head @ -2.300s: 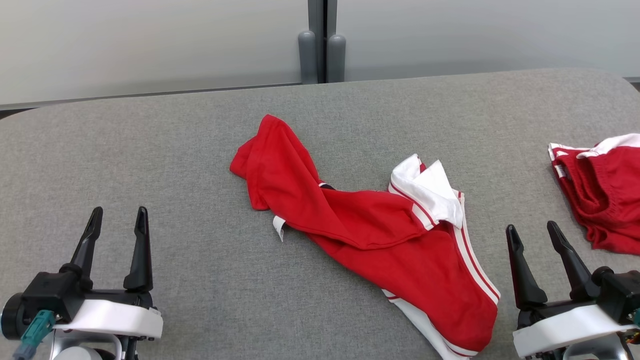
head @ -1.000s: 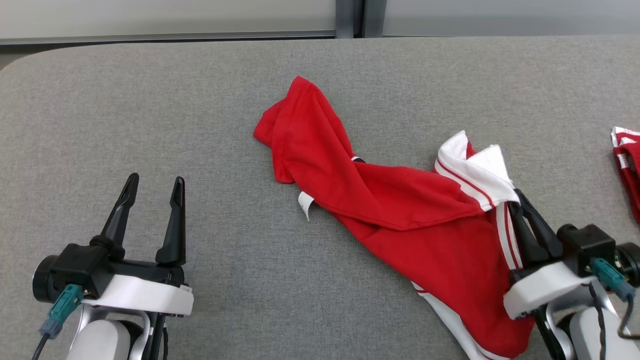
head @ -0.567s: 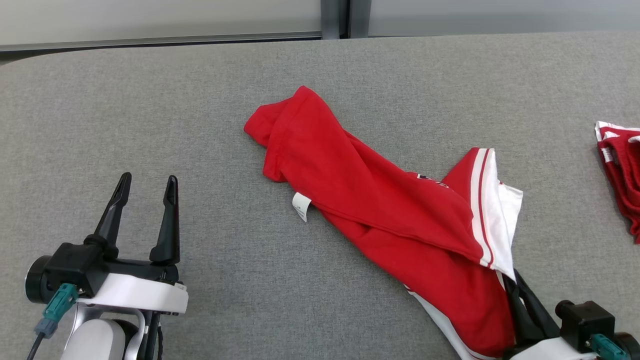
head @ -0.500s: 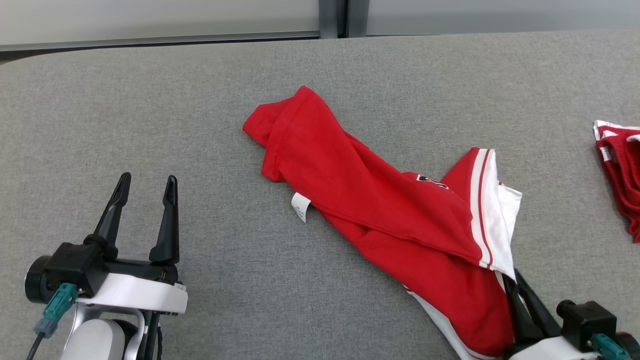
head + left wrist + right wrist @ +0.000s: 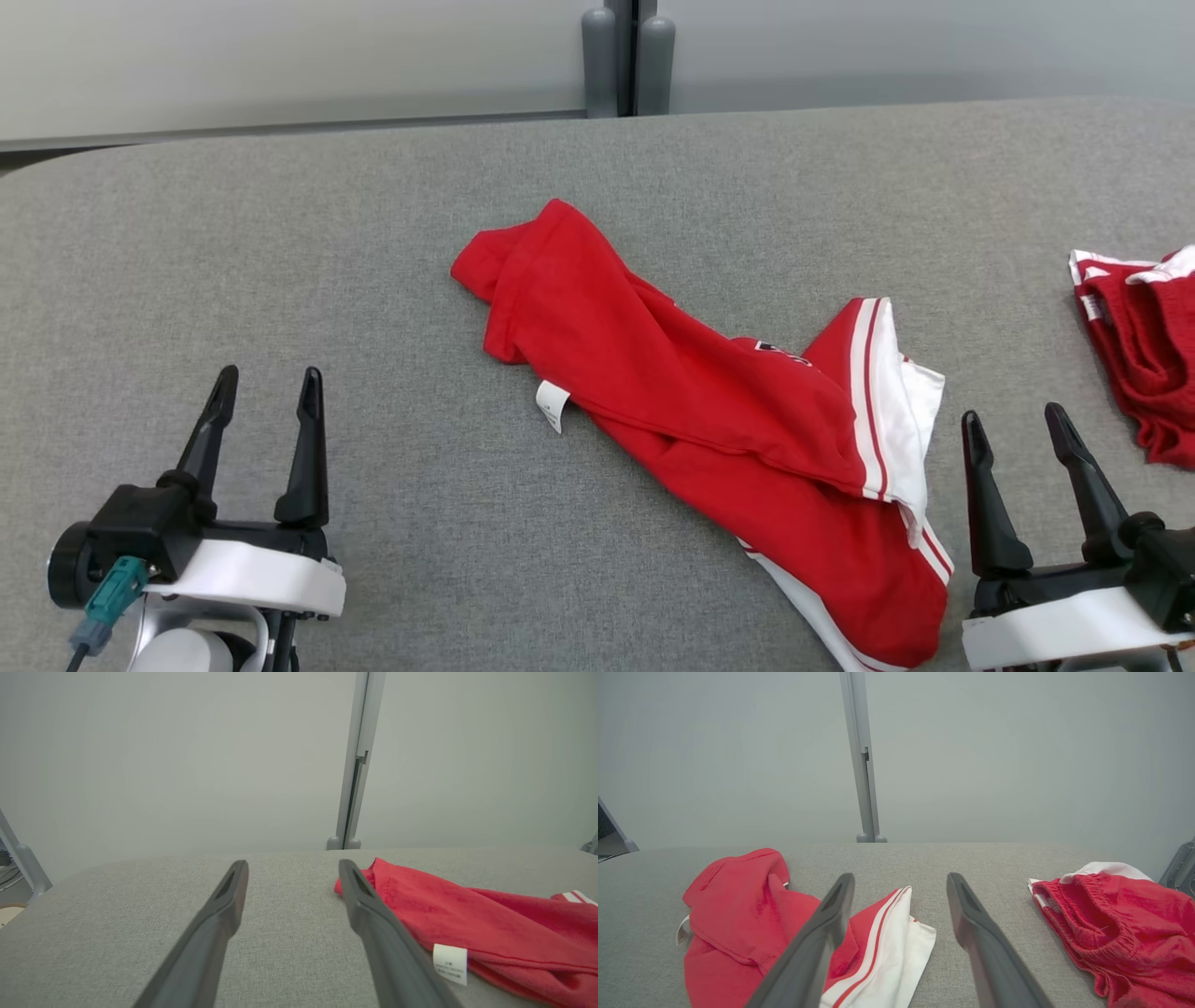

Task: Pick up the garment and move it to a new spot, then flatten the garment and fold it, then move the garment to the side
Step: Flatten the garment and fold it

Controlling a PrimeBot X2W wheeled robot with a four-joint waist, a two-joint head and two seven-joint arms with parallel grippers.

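We note the right gripper [image 5: 1012,417] first. Its two long dark fingers stand spread wide with nothing between them, so it holds nothing. Its tips point away from the robot over the grey fabric-covered tabletop [image 5: 280,233]. In the head view it sits at the lower right, just beside the near end of the crumpled red knit garment with a white panel and red-and-white stripes [image 5: 691,392]. A thin strip of grey shows between its inner finger and the cloth, so we record them as apart.

The left gripper [image 5: 269,373] is likewise wide apart and empty. It sits at the lower left, well apart from the garment.

We find the garment lying on the tabletop near the middle. It runs diagonally from a bunched red end at the far left to the striped white end at the near right. It is twisted and folded over itself, not flat. A small white care label [image 5: 552,406] sticks out from its near edge on the left gripper's side. A bit of dark print shows at a fold by the white panel, and we cannot read it.

Further out, a second rumpled red garment with white trim [image 5: 1144,355] lies at the tabletop's right edge, well apart from the first. Behind the tabletop a grey upright post [image 5: 627,56] stands between pale wall panels [image 5: 280,75].
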